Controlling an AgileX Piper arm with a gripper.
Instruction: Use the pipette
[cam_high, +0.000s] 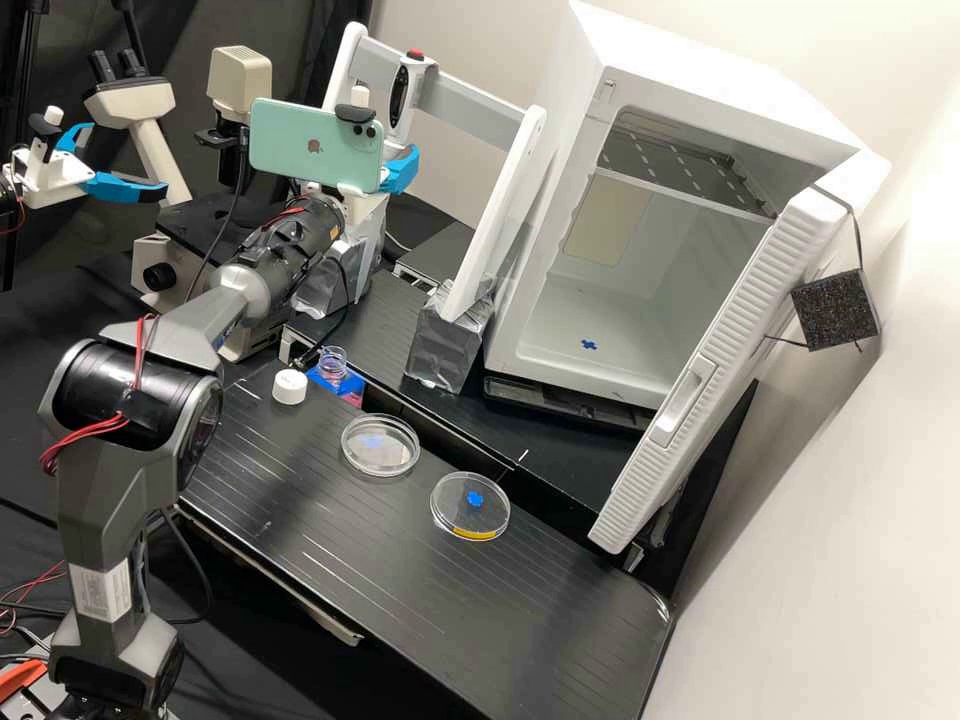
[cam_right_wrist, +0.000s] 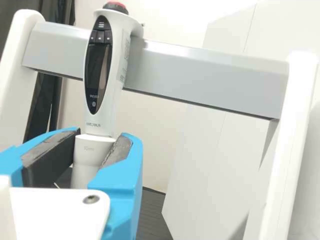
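Pipette (cam_right_wrist: 106, 117) upright at the crossbar of its stand (cam_right_wrist: 195, 75), gripped low by the claw (cam_right_wrist: 101, 134)!
Pads (cam_right_wrist: 118, 151) snug against both sides of the pale lower body, by the look of it, for a firm hold well clear of the display (cam_right_wrist: 96, 72) and red button (cam_right_wrist: 115, 6). Hung high, presumably to keep the lower end off the worktop (cam_high: 330, 540). And over there, an open bottle (cam_high: 333, 366) in a blue holder (cam_high: 320, 379), likely against tipping, with a white cap (cam_high: 290, 387) near it, off for access! Farther along, one clear dish (cam_high: 392, 458) and another clear dish (cam_high: 487, 515), side by side but apart, probably to leave room for dispensing. Likely next: a careful lift off the crossbar, without a knock or twist!
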